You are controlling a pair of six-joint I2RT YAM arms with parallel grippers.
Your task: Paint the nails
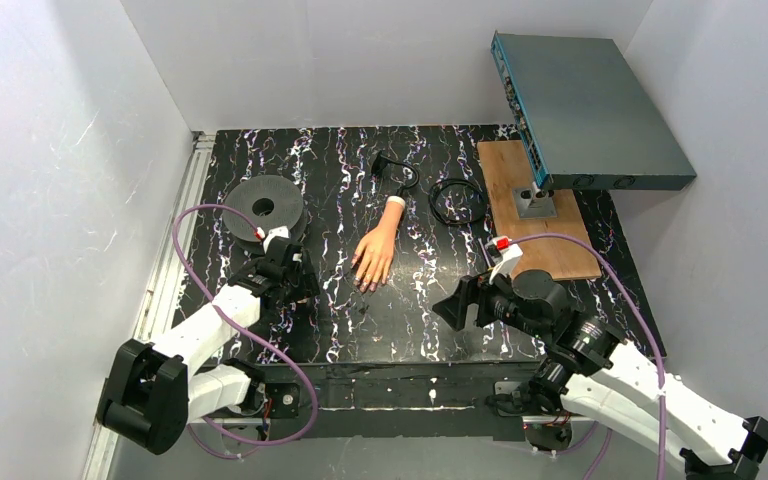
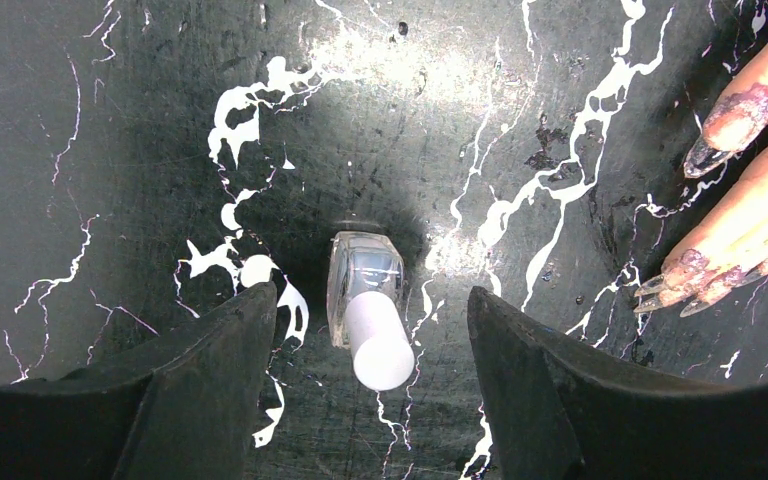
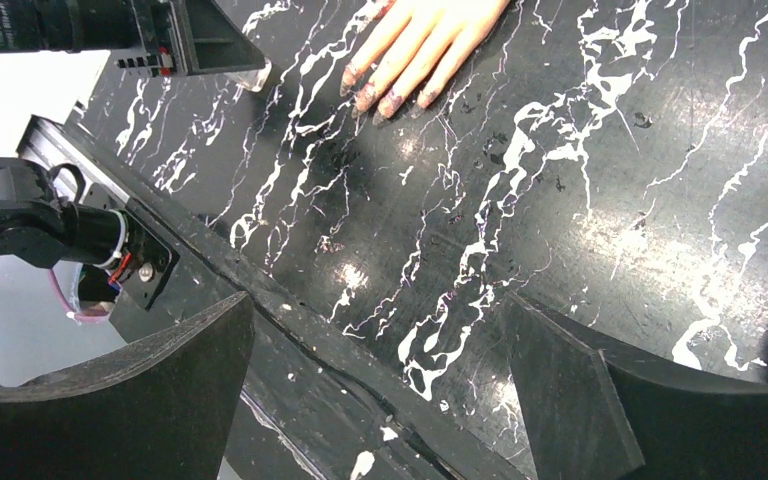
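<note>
Grippers both spread and empty: right gripper above black white-veined tabletop, left gripper near flesh-coloured plastic mannequin hand lying mid-table, long axis far-to-near, fingers toward arm bases, and straddling untouched white-capped clear-glass polish bottle; tiny nails patchily purplish, fresh coat judged yet to apply.

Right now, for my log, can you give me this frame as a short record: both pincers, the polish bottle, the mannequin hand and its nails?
left pincer: open, fingers either side of the bottle, gaps on both sides
right pincer: open, empty, above the bare table
bottle: small, clear glass, white cap on, apparently upright
mannequin hand: palm down on the table, fingers toward the arm bases
nails: dark purplish, polish smeared onto the fingertips
task state: bottle not yet gripped
</note>
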